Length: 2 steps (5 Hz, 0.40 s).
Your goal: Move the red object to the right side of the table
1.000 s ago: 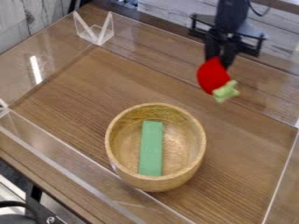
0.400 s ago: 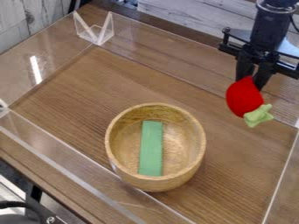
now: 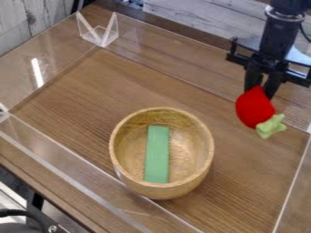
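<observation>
gripper (image 3: 264,84) clamped on red object (image 3: 253,106), held over right part of table (image 3: 85,91), wooden bowl (image 3: 162,152) with green block (image 3: 158,152) lower left

Wooden bowl (image 3: 163,152): round, light wood, upright, standing toward the near middle of the scene. Green block (image 3: 158,153): flat, rectangular, lying inside the bowl on its bottom, long side running roughly front to back. Clear plastic stand (image 3: 97,29): small, folded into a V-like shape, at the far left corner, well apart from the bowl. Dark cables (image 3: 25,221): partly visible at the lower left edge, detail too small to make out
</observation>
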Tool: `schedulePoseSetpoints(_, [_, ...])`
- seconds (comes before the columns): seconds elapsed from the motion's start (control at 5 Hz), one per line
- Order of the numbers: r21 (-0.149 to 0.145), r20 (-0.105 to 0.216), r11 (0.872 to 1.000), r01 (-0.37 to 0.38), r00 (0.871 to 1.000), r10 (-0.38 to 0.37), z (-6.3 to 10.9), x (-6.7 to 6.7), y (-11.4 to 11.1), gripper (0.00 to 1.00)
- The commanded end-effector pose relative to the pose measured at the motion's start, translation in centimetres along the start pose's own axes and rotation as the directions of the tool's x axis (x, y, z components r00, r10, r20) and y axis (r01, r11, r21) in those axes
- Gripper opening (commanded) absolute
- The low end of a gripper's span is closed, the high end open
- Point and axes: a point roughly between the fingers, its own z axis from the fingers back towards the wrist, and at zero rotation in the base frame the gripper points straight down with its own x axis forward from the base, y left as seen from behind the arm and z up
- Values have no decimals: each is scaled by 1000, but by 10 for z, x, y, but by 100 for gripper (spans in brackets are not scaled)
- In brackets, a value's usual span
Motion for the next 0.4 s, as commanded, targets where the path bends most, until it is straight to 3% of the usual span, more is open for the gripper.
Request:
schedulePoseSetpoints(0.0, [-19,29,993,-116,993,116,1,5,1,0])
schedulePoseSetpoints(0.2, [-18,19,996,-90,996,90,-9,16,6,0])
